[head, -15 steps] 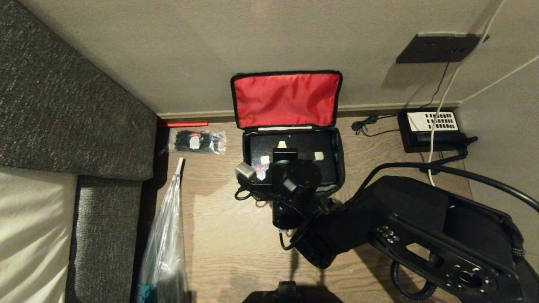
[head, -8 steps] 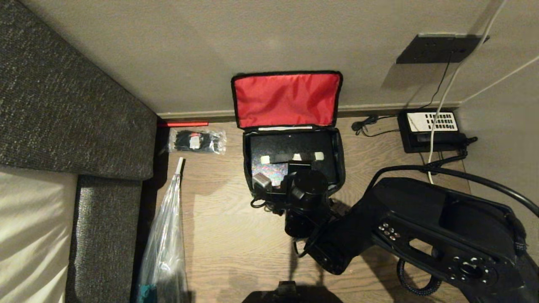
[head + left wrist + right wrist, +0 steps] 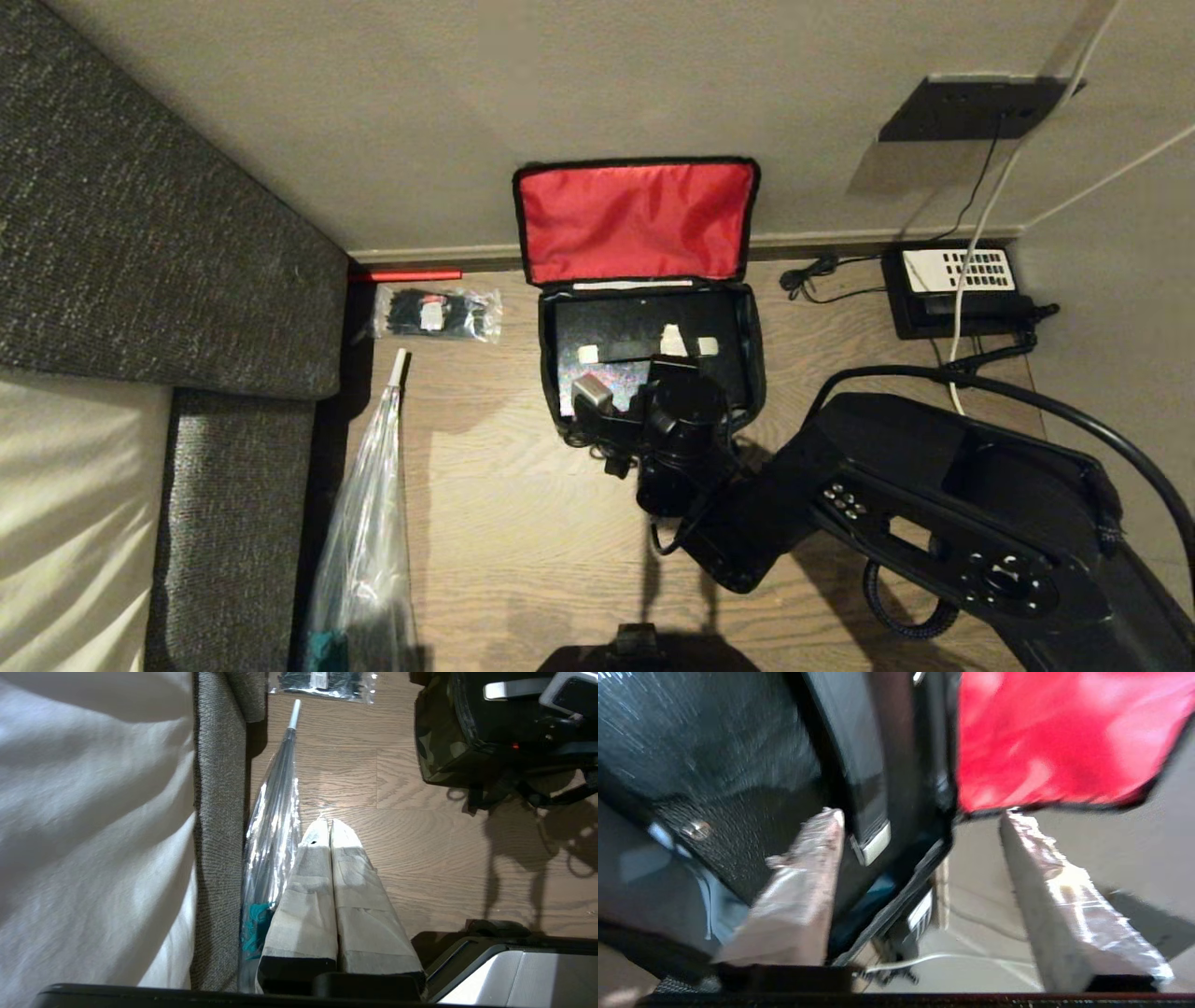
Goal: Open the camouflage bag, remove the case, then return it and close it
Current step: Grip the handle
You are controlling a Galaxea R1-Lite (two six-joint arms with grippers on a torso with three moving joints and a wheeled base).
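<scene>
Right gripper (image 3: 920, 821) over case (image 3: 616, 322), fingers spread, gripping nothing. Case flat inside camouflage bag (image 3: 754, 359), red lid up against wall. Left gripper (image 3: 325, 828) parked, fingers together.

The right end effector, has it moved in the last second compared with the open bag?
Yes. The right end effector has moved down and sideways over the case, fingers apart.
</scene>
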